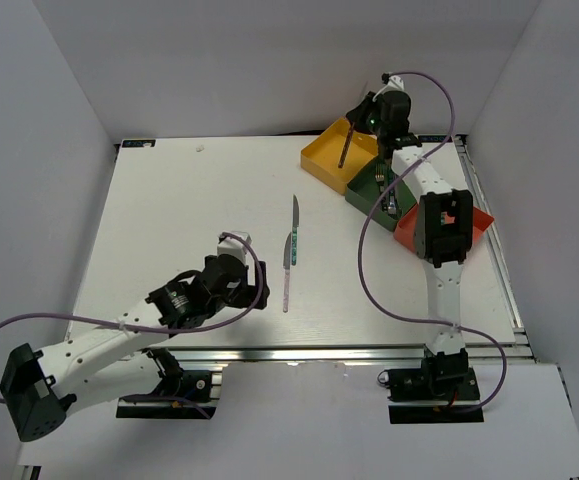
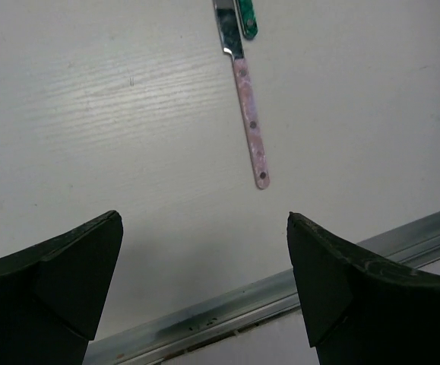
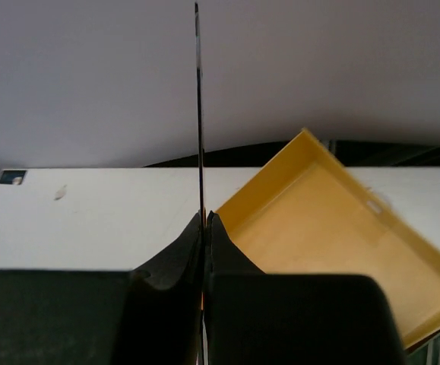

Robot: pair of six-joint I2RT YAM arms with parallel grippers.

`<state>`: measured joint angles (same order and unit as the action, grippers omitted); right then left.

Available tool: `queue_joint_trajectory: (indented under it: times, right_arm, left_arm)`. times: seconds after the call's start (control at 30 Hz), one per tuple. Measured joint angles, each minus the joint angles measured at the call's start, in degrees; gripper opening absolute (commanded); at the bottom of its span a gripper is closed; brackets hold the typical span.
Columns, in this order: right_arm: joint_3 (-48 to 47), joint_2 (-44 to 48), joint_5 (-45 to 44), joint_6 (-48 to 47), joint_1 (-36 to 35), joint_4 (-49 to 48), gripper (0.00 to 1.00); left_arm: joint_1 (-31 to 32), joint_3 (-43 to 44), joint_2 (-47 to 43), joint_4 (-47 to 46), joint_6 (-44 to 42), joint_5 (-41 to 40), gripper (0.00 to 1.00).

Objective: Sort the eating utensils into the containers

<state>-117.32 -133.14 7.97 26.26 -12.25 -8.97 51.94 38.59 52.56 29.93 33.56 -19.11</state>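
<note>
While the left pincer [image 2: 204,222] gapes, the right pincer [image 3: 205,219] clamps a slim dark utensil [image 3: 198,114] — edge-on.

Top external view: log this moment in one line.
right fingers shut on dark utensil, over yellow tray | left fingers open, near pink-handled knife

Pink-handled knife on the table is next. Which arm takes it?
Left. The left gripper is open, with the pink-handled knife lying just ahead of it. The right gripper is busy, shut on a dark utensil over the yellow tray.
</note>
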Motion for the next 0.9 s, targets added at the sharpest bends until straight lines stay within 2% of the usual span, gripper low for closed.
queue_joint_trajectory:
  times: [0.1,0.23,0.27,0.37,0.43,0.47,0.5,0.77,0.9]
  right_arm:
    - [-6.5,-5.1,0.1,-2.7,1.1,1.3,0.0]
    - [-8.9,-8.2,0.1,-5.9,1.7,2.2,0.0]
    - [-9.4,-8.7,0.2,-6.6,1.7,2.6,0.17]
    - [-9.9,-9.5,0.2,-8.2,1.7,3.0,0.51]
    - [-9.9,-9.6,0.2,-8.9,1.7,3.3,0.67]
    - [-9.9,-9.6,0.2,-9.2,1.7,3.3,0.86]
    - [-10.0,-9.6,0.2,-9.3,1.6,3.4,0.89]
    - [-9.9,-6.8,-4.5,-10.7,1.1,10.4,0.89]
    - [3.6,8.5,-10.2,-9.7,0.5,16.0,0.89]
  left_arm:
    - [0.0,-1.0,2.3,-0.7,0.6,0.9,0.98]
    - [0.0,-2.8,3.7,-3.0,2.1,1.1,0.98]
    - [0.0,-3.2,4.0,-3.5,2.5,1.2,0.98]
    - [0.0,-3.9,5.4,-4.5,3.6,1.6,0.98]
    - [0.0,-3.9,5.9,-4.9,4.0,1.6,0.98]
    - [0.0,-3.9,6.1,-5.0,4.2,1.6,0.98]
    - [0.0,-3.8,6.3,-4.9,4.5,1.5,0.98]
    - [0.0,1.1,11.9,-6.1,6.6,-1.0,0.98]
    - [0.0,5.5,21.2,-7.9,7.3,-1.6,0.95]
